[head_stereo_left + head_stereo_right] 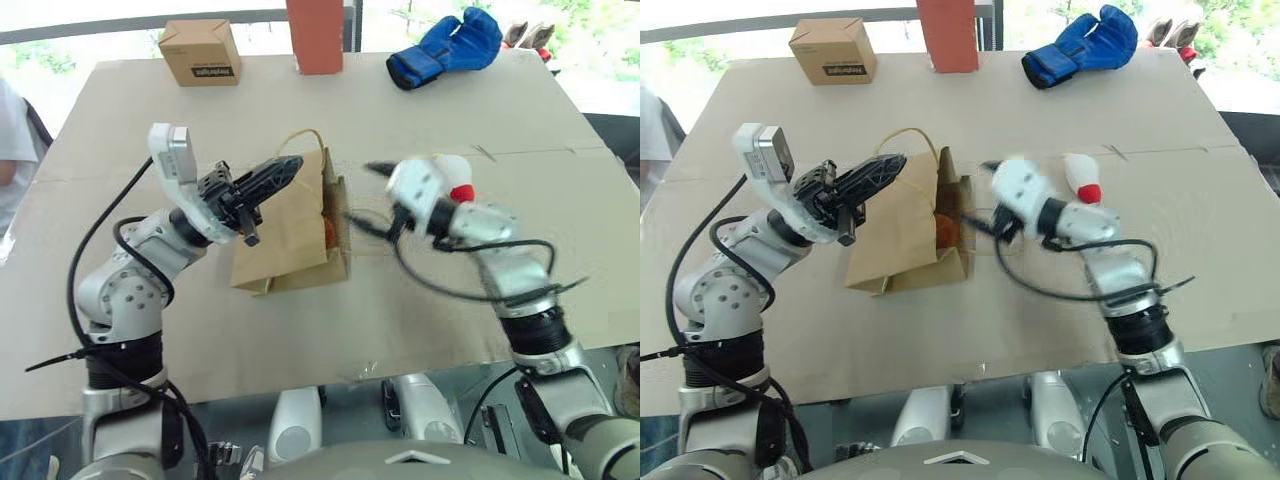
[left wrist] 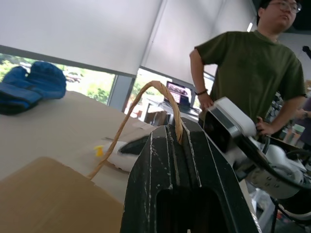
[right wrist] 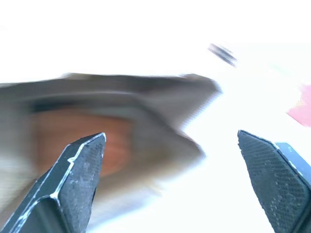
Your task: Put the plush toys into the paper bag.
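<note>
Orange toy (image 1: 947, 230) inside paper bag (image 1: 902, 235) — right gripper (image 3: 170, 160) open, empty.

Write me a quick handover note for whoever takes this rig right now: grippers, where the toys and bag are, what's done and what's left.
Left gripper: shut on the paper bag's handle, holding the paper bag up with its mouth facing the right arm.
Right gripper: open, empty, just outside the bag's mouth.
Orange plush toy: inside the bag, visible through the opening. Done.
White plush toy with the red end: lying on the table beside the right arm, not yet picked up.
Left to do: grasp the white toy with the right gripper and put it in the bag while the left holds the handle.
</note>
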`<state>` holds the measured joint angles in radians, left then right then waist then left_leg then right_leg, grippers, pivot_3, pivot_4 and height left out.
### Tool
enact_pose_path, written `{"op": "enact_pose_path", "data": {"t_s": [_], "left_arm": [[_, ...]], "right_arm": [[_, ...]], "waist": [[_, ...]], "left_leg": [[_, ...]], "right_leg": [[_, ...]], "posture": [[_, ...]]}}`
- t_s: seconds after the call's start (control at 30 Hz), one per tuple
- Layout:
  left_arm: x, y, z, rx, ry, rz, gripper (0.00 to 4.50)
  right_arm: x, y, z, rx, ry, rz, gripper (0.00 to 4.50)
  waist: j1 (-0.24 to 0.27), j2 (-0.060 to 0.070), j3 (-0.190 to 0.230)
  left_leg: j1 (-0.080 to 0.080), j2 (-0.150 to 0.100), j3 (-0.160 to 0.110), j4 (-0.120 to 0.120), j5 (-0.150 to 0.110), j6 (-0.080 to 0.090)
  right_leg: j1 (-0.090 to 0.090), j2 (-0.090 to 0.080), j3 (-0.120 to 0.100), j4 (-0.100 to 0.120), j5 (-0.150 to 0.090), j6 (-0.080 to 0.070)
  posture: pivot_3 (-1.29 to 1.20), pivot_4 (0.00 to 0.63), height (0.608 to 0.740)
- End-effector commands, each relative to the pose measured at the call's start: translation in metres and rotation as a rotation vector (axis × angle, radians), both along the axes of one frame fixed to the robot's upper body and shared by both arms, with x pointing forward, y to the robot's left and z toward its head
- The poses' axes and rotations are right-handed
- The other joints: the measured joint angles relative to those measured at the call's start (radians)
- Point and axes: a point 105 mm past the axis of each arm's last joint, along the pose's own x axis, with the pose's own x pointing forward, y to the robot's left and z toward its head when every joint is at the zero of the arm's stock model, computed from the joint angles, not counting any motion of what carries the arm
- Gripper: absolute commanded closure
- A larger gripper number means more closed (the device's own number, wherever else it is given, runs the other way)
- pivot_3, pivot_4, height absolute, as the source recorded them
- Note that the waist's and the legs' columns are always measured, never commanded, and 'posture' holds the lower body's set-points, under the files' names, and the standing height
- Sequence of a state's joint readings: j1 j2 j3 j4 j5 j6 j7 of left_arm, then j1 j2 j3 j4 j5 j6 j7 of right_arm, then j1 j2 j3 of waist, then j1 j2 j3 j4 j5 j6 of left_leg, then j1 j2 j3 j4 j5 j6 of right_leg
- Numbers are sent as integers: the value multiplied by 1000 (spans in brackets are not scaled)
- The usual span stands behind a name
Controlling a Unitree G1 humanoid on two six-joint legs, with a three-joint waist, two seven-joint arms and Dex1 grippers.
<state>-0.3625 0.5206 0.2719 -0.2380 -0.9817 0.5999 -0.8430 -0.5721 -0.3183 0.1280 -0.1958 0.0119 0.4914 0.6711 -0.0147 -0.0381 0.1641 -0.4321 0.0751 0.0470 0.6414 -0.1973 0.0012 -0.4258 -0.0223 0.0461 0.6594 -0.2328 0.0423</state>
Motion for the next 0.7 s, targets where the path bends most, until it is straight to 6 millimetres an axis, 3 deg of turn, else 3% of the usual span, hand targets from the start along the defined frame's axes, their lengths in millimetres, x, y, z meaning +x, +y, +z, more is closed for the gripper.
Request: {"op": "enact_pose_path", "data": {"t_s": [0.03, 0.13, 0.33, 0.43, 0.5, 0.6, 0.7], "left_arm": [[-3, -2, 13, -21, -70, 28, 4500], [-4, -6, 13, -34, -76, 30, 4500], [-5, -8, 17, -44, -96, 46, 4500], [-6, -7, 19, -49, -104, 56, 4500], [-6, -8, 20, -52, -106, 58, 4500], [-8, -8, 20, -68, -108, 57, 4500], [-8, -8, 19, -80, -102, 50, 4500]], "right_arm": [[28, -52, 13, 20, 31, -313, 277], [54, -86, 1, 19, 126, -533, 277], [76, -111, -43, -37, 372, -684, 277], [78, -112, -57, -14, 439, -686, 1029], [78, -114, -57, -41, 397, -679, 1895], [74, -106, -46, -11, 335, -608, 3580], [61, -88, -24, -17, 176, -434, 4462]], "waist": [[4, 0, 0], [0, 0, 0], [-3, 0, 0], [-3, 0, 0], [-3, 0, 0], [-3, 0, 0], [-1, 0, 0]], "left_leg": [[0, 0, 0, 0, 0, 0], [0, -1, 1, 0, 0, 0], [0, -1, 1, -2, 0, 0], [0, -1, 1, -3, 0, 0], [0, -1, 1, -4, 0, 0], [0, -1, 1, -4, 0, 0], [0, -1, 1, -4, 0, 0]], "right_leg": [[0, 0, 0, 0, 0, 0], [0, -1, 0, -1, 0, -1], [-1, 0, 1, -1, 0, 1], [-1, 1, 2, -2, 2, 3], [-1, 1, 2, -2, 2, 3], [-1, 1, 1, -2, 2, 4], [-1, 1, 1, -2, 2, 4]], "posture": [[0, 150, 740], [0, 150, 740], [0, 150, 740], [0, 150, 740], [0, 150, 740], [0, 150, 740], [0, 150, 740]]}}
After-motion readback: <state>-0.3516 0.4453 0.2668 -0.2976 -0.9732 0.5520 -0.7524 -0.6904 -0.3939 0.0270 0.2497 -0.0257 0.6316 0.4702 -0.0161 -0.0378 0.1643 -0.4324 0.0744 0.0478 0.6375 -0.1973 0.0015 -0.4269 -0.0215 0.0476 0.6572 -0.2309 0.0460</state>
